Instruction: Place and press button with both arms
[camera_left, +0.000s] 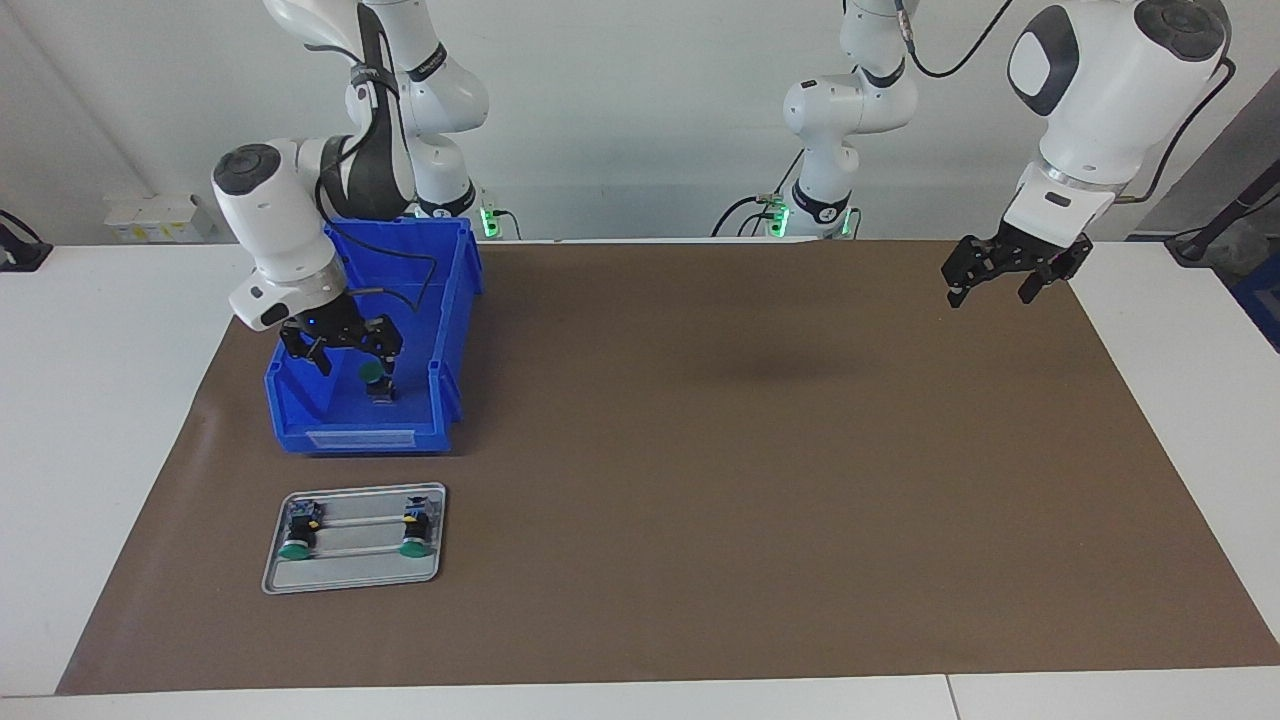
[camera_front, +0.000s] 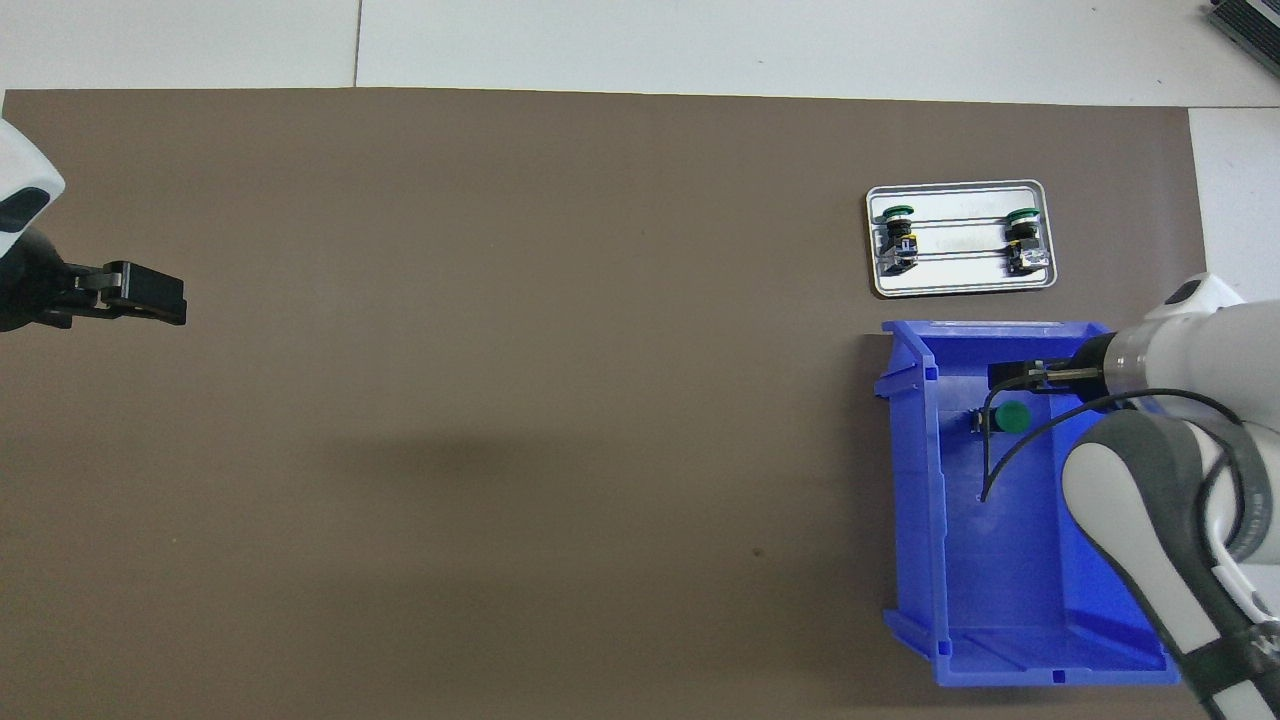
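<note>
Hovering over the blue bin (camera_left: 452, 300), the right gripper (camera_left: 345, 348) had its fingers spread and nothing between them. The button (camera_left: 376, 378) sat on the bin floor, green cap up, toward the bin's open front edge and just under the fingertips. Two more buttons (camera_left: 297, 530) (camera_left: 414, 528) lay on the metal tray (camera_left: 352, 574) by the table's edge away from the robots, at the right arm's end.

My read: that button had just been let go, so no fresh grab looked due. I'd lift away, leave the button in the bin, and stay off the bin wall.

The left gripper (camera_left: 1010, 270) waited, fingers spread too, above the mat (camera_left: 760, 480) near its corner at the left arm's end.
</note>
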